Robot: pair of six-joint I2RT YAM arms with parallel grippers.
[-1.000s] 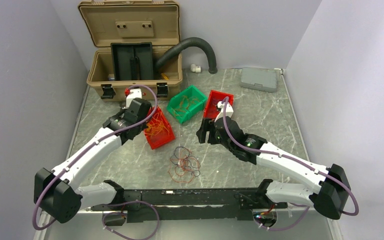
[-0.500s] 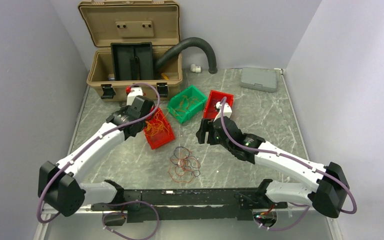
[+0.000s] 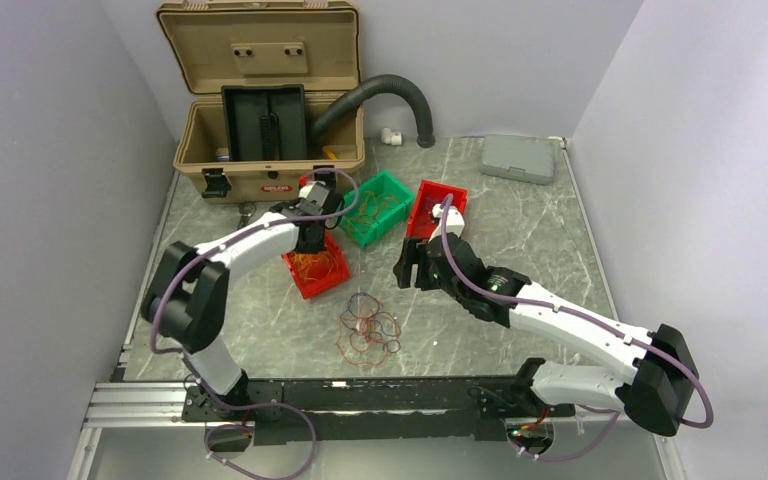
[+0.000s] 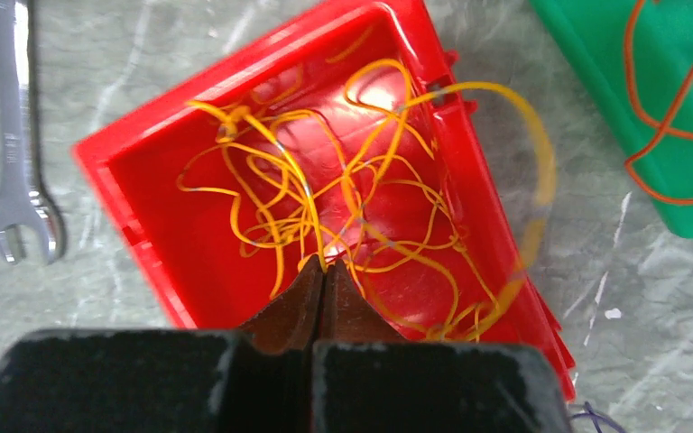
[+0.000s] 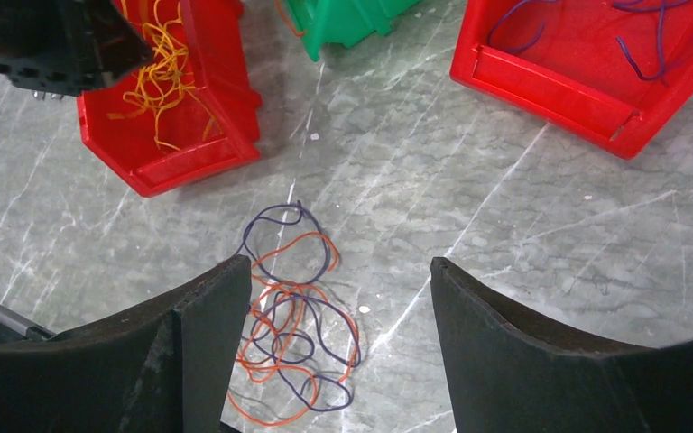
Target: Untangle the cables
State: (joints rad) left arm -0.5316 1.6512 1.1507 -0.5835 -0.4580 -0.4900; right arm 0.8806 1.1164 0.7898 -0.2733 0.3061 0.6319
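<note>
Sorting in progress: the remaining cables (image 3: 368, 330), a loose knot of orange and dark purple strands, lay on the bare worktop just short of the middle of its near edge. The right gripper (image 5: 341, 280) hung above them with its jaws spread wide and nothing between them. In the right wrist view the knot (image 5: 293, 298) sat low in the gap and closer to the left-hand finger. Its long axis ran from far to near, roughly across the line on which the fingers would close.

The right arm was plainly the nearer one, and a pick would likely call for a short descent with a slight shift toward that finger. The left gripper (image 4: 322, 275) was closed over the red bin (image 4: 144, 153), which sat left of the worktop's centre. A yellow strand (image 4: 311, 225) ran out from its tips and appeared pinched there, above more yellow wire heaped inside. A green bin (image 3: 373, 207) and a second red bin (image 5: 541, 77) sat toward the far edge.
</note>
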